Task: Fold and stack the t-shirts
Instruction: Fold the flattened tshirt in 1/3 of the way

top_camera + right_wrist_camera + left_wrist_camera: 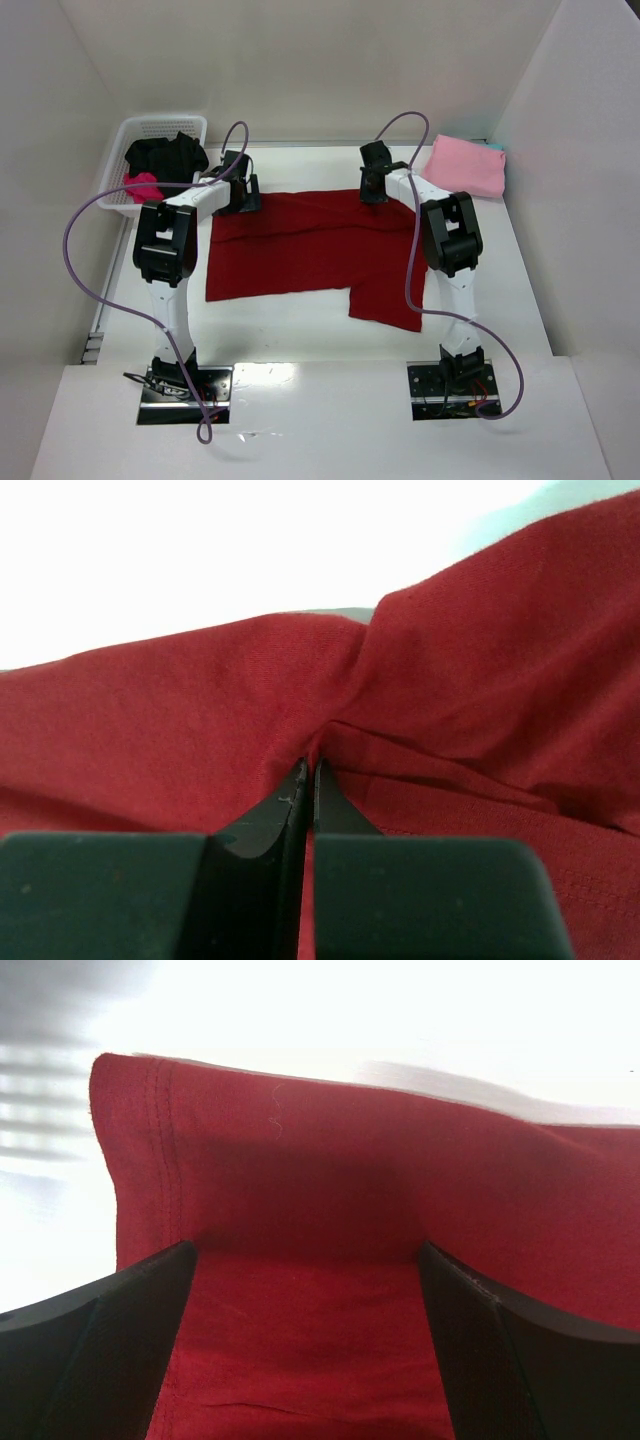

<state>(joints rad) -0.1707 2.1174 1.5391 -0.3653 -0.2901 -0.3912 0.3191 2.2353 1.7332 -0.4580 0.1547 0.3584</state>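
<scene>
Top view, red shirt (pixel 310 250): spread flat in the middle of the tabletop (pixel 300 335), with one sleeve reaching toward the near right.
Top view, open room: a bare strip of tabletop lies between the shirt's near edge and the arm bases. White walls close in the left, back and right sides.
Top view, basket (pixel 150 128): white, at the far left corner, holding a black shirt (pixel 168 155) and a magenta shirt (pixel 143 187).
Top view, pink shirt (pixel 467 165): folded square at the far right corner, apart from the red shirt.
Top view, left end effector (pixel 238 192): at the red shirt's far left corner.
Top view, right end effector (pixel 372 188): at the shirt's far edge, right of its middle.
Left wrist view, left end effector (pixel 307 1255): fingers (pixel 100 1360) stand wide apart, with the shirt's hemmed corner lying between them, unclamped.
Right wrist view, right end effector (pixel 308 770): fingers pressed together, pinching a raised fold of the red shirt.
</scene>
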